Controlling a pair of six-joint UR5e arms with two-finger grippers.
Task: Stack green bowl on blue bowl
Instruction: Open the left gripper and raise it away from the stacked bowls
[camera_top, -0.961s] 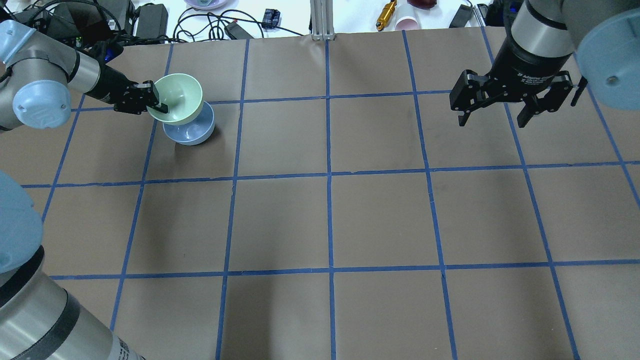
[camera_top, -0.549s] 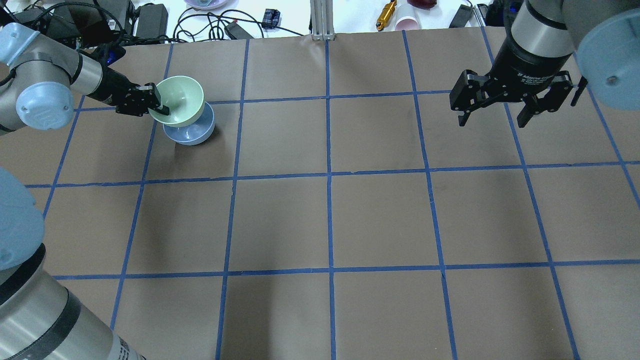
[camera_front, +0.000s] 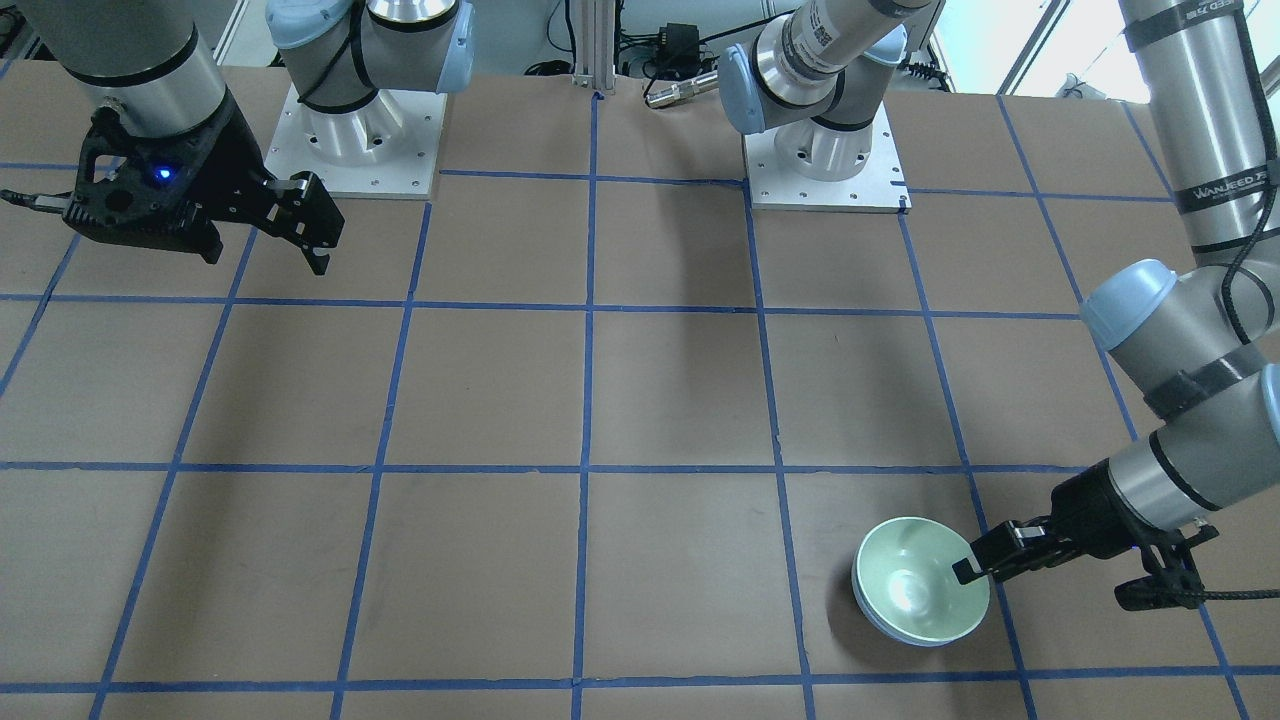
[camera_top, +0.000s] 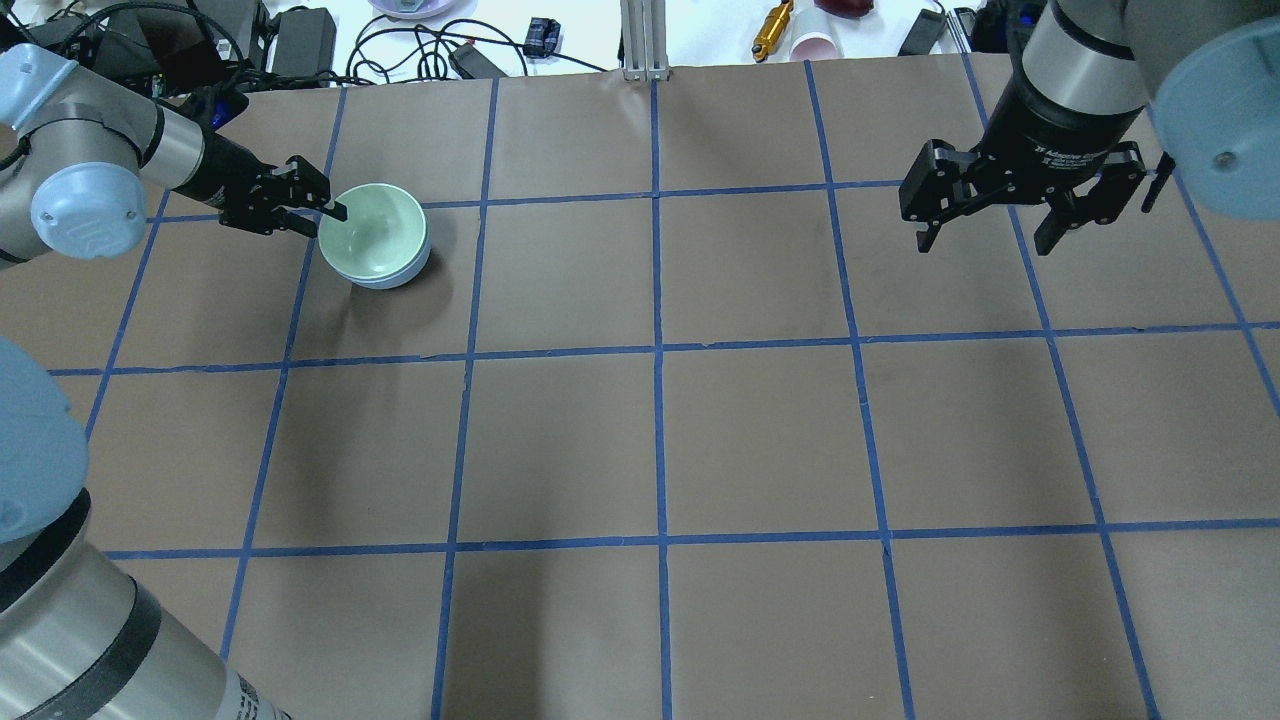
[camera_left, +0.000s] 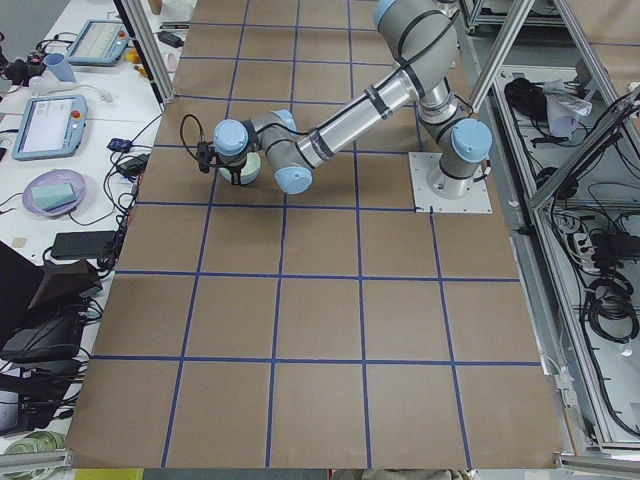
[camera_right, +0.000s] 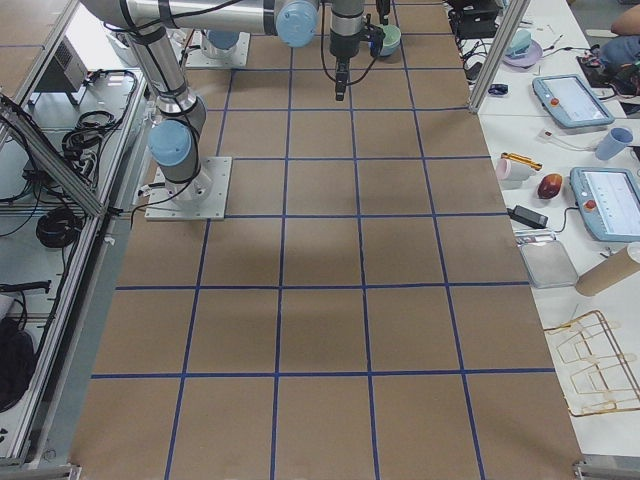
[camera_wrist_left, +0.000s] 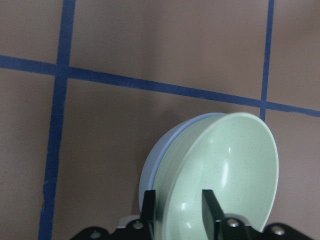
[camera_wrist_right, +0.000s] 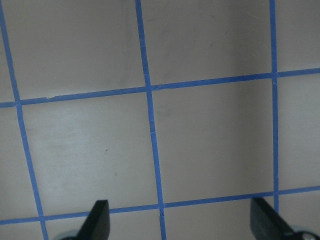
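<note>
The green bowl (camera_top: 372, 228) sits nested upright inside the blue bowl (camera_top: 388, 282), at the far left of the table. Only a thin rim of blue shows under it. In the front-facing view the green bowl (camera_front: 915, 585) covers the blue bowl (camera_front: 893, 634). My left gripper (camera_top: 326, 221) is open, its fingers straddling the bowls' near rim. The left wrist view shows the green bowl (camera_wrist_left: 225, 175) in the blue bowl (camera_wrist_left: 149, 167) with a gap between the rims and the fingers (camera_wrist_left: 210, 206). My right gripper (camera_top: 990, 235) is open and empty, hovering at the far right.
Cables, power bricks, a pink cup (camera_top: 815, 45) and a yellow tool (camera_top: 772, 28) lie on the white bench beyond the table's far edge. A metal post (camera_top: 640, 40) stands at the far middle. The brown table (camera_top: 660, 440) carries a blue tape grid.
The green bowl was held tilted above the blue bowl; it has dropped down and now sits nested in it. My left gripper has opened and let go. The right arm has not moved.
</note>
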